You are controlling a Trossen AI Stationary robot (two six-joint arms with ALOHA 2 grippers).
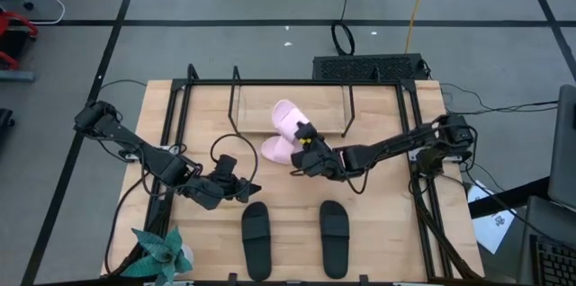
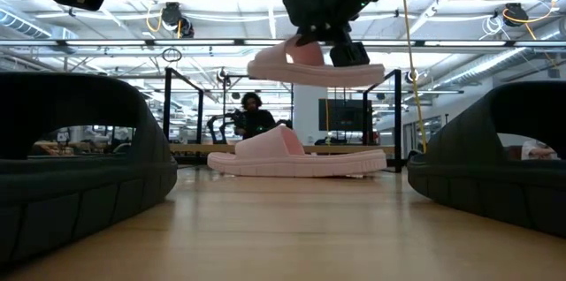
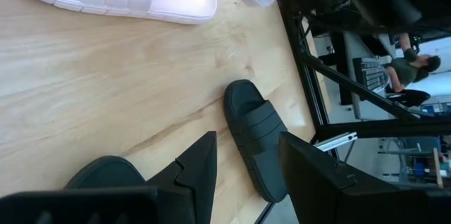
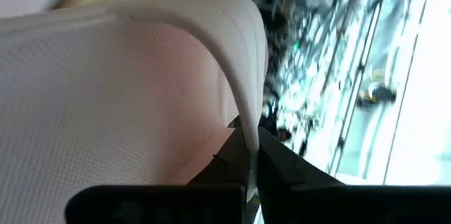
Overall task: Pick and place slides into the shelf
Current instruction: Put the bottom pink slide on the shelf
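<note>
Two pale pink slides show mid-table. One (image 1: 288, 117) hangs in the air with my right gripper (image 1: 306, 145) shut on it; in the low view this slide (image 2: 314, 62) floats above the other one (image 2: 296, 159). The second pink slide (image 1: 274, 149) lies sole-down on the table. Two black slides (image 1: 256, 239) (image 1: 335, 236) lie side by side near the front edge. The shelf (image 1: 236, 97), a black rod rack, stands at the far side. My left gripper (image 1: 247, 187) hovers open above the table, left of centre, with nothing between its fingers. My right gripper pinches the edge of the pink slide's top strap (image 4: 244, 115) between its two fingers, one under the strap and one outside it. The fingers come nearly level from the table's right. The slide is lifted clear of the table, roughly level and sole down.
A potted plant (image 1: 162, 254) stands at the near left corner. The black table frame's rails (image 1: 423, 205) run along both sides. Bare wood lies between the pink slides and the black ones. A person (image 2: 252, 113) sits in the room beyond.
</note>
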